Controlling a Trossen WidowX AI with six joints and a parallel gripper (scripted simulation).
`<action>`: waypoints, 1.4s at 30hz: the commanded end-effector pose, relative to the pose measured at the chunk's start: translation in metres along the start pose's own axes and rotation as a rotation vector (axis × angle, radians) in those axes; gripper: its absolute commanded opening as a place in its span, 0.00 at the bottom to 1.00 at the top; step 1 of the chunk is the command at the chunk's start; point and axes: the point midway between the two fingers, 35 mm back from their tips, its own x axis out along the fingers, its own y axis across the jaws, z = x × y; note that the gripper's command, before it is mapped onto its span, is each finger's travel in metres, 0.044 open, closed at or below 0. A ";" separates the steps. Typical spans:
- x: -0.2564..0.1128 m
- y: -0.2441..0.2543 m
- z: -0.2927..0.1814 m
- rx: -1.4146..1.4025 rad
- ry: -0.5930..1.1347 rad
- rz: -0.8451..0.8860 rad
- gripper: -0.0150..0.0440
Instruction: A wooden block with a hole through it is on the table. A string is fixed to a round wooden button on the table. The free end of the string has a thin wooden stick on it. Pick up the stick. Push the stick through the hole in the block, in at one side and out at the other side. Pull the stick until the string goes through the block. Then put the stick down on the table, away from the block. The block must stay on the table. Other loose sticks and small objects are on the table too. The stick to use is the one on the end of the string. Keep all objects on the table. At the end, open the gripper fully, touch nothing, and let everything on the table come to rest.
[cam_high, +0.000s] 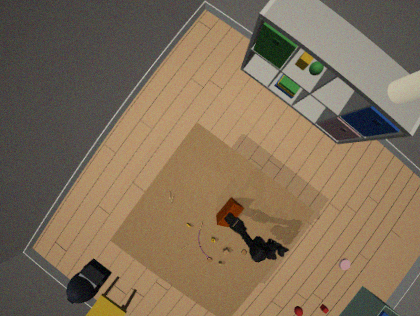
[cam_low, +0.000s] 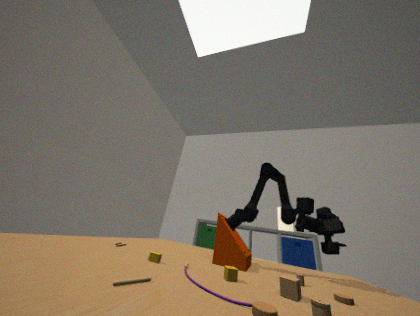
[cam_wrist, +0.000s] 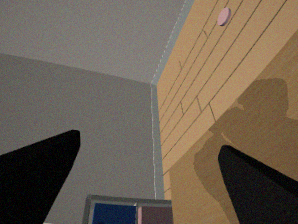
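A small brown wooden block stands on the table; its hole does not show. The purple string lies in a curve outside the block, running from the round wooden button to the thin pale stick, which lies on the table to the left of the block and farther off in the exterior view. My gripper is open and empty, raised above the table and well away from the stick. The wrist view shows neither block nor stick.
Yellow cubes and brown wooden pieces stand around the string. A loose stick lies left of the string in the exterior view; small thin sticks lie farther off. The arm reaches out from its orange mount in the top view.
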 end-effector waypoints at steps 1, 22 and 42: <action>0.000 0.000 0.000 0.000 0.000 0.000 0.98; -0.106 -0.163 0.140 -0.833 0.114 -0.833 1.00; -0.366 -0.217 0.165 -0.845 0.672 -1.414 1.00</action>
